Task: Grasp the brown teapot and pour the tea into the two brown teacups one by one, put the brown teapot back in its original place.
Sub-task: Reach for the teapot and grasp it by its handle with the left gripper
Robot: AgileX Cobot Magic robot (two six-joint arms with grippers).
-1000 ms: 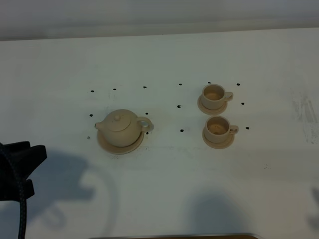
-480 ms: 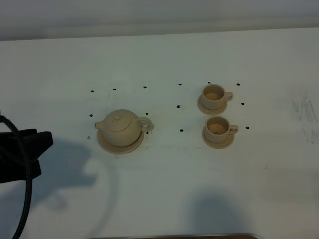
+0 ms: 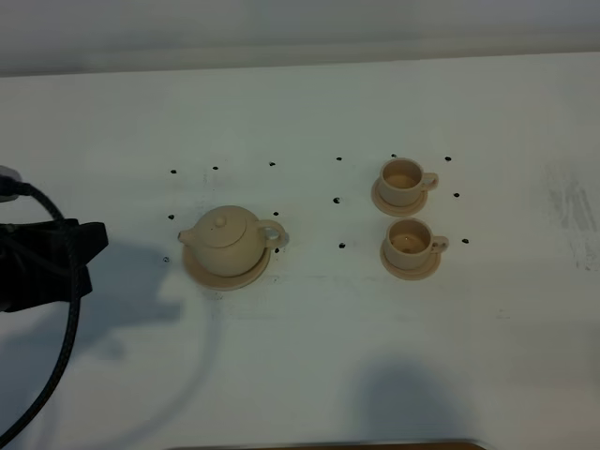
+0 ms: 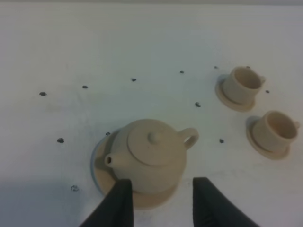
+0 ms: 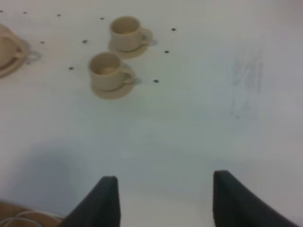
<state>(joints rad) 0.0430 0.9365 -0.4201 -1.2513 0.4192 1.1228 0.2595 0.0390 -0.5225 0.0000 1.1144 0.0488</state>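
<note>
Of the left pincer [image 4: 162, 181] only two dark fingertips are seen in its wrist view; the rest is cut off by the frame edge. The tips are held apart with nothing between them, so the pincer is released. The brown teapot [image 4: 149, 153] lies just beyond them; whether it is touched cannot be told. In the high view that arm is shown only as a dark, cropped mass with a black cable [image 3: 58, 356] at 9 o'clock of the teapot, well apart from it, and its jaws cannot be made out there. The right pincer [image 5: 165, 176] is shown only by its own blurred wrist view, spread wide and empty over the bare desk [image 5: 189, 118].

The teapot is squat, round and beige-tan, with a knobbed lid. It is set upright on its wide saucer [image 3: 217, 279], spout to 9 o'clock and loop handle to 3 o'clock in the high view. At 3 o'clock of it, well apart, the far teacup [image 3: 402, 176] is placed at 12 o'clock of the near teacup [image 3: 408, 240], each on a small saucer, handles to 3 o'clock. Their contents cannot be told. Small black dots [image 3: 337, 201] are scattered around the cups.
</note>
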